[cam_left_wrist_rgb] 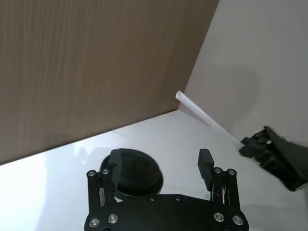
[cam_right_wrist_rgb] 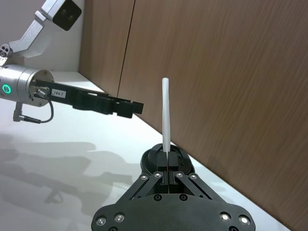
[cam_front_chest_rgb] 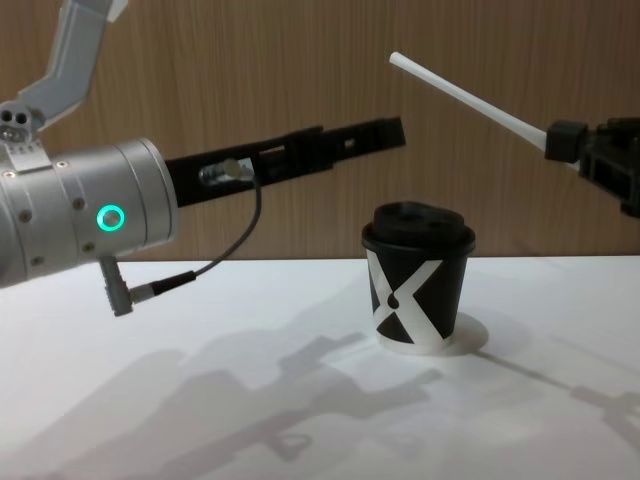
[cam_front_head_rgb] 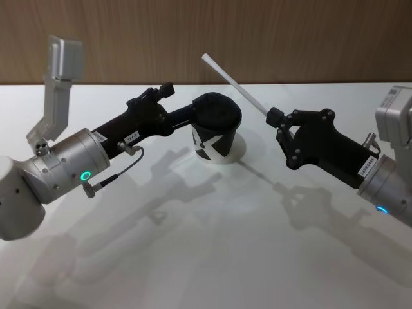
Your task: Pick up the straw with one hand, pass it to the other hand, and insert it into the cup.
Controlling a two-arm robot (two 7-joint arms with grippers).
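Note:
My right gripper point(cam_front_head_rgb: 273, 118) is shut on the lower end of the white straw point(cam_front_head_rgb: 233, 82), which slants up and to the left above the table. It holds the straw the same way in the right wrist view, gripper point(cam_right_wrist_rgb: 167, 161) and straw point(cam_right_wrist_rgb: 165, 115). The black cup point(cam_front_head_rgb: 217, 134) with a white X and a domed lid stands on the table between the arms. My left gripper point(cam_front_head_rgb: 183, 100) hovers open above the cup's left side, short of the straw's tip. In the left wrist view its fingers point(cam_left_wrist_rgb: 206, 162) stand wide apart over the lid point(cam_left_wrist_rgb: 139, 175), with the straw point(cam_left_wrist_rgb: 207, 118) beyond.
The white table point(cam_front_head_rgb: 212, 244) spreads out in front of the cup. A wooden wall point(cam_front_head_rgb: 257, 32) closes the far edge right behind the cup. A silver camera bracket point(cam_front_head_rgb: 58, 84) rises from my left wrist.

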